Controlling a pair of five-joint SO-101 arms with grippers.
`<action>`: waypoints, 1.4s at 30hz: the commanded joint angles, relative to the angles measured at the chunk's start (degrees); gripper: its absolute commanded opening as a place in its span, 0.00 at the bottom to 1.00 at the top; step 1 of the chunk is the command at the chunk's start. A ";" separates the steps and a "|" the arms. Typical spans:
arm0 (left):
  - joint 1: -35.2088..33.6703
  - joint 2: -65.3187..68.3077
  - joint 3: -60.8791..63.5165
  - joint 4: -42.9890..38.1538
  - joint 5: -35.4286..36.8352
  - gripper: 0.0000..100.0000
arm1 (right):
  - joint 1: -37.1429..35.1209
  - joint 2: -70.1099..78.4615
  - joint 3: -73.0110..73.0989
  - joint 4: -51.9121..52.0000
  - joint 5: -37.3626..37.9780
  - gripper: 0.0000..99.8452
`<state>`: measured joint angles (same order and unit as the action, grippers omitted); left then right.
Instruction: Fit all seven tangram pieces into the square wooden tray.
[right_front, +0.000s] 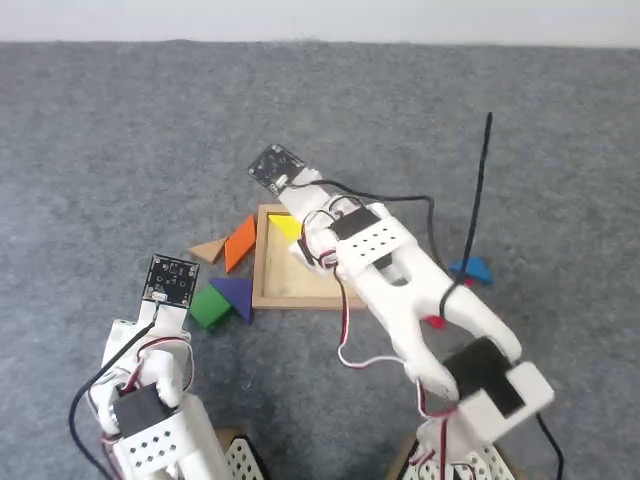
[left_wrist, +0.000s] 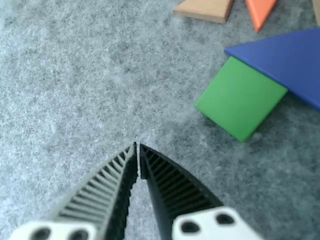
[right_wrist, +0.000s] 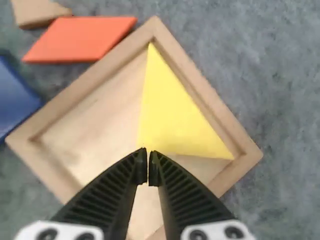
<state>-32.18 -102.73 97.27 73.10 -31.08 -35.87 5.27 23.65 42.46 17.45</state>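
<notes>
The square wooden tray (right_front: 262, 265) lies mid-table with a yellow triangle (right_front: 285, 225) in its far corner. In the right wrist view my right gripper (right_wrist: 148, 154) is shut and empty, just over the near edge of the yellow triangle (right_wrist: 172, 115) inside the tray (right_wrist: 198, 90). Left of the tray lie an orange parallelogram (right_front: 240, 241), a tan triangle (right_front: 208, 250), a green square (right_front: 208, 306) and a blue triangle (right_front: 235, 292). My left gripper (left_wrist: 137, 146) is shut and empty over bare carpet, short of the green square (left_wrist: 242, 97).
A light blue piece (right_front: 472, 268) and a red piece (right_front: 435, 321) lie right of the tray, partly hidden by the right arm. The blue triangle (left_wrist: 285, 57) touches the green square. Grey carpet stretches open toward the far side.
</notes>
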 joint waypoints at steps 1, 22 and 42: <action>0.18 -0.62 -0.84 -0.35 -0.62 0.02 | 2.77 2.86 -2.11 -4.09 0.00 0.02; 0.09 -0.70 -0.84 -1.41 -0.62 0.02 | 6.20 -20.35 -0.97 14.29 6.15 0.01; 0.26 0.35 -23.08 3.43 3.69 0.24 | 17.98 -34.77 40.44 -18.77 3.43 0.01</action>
<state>-33.32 -102.73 82.42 75.65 -28.53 -18.55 -31.47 66.29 25.49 21.58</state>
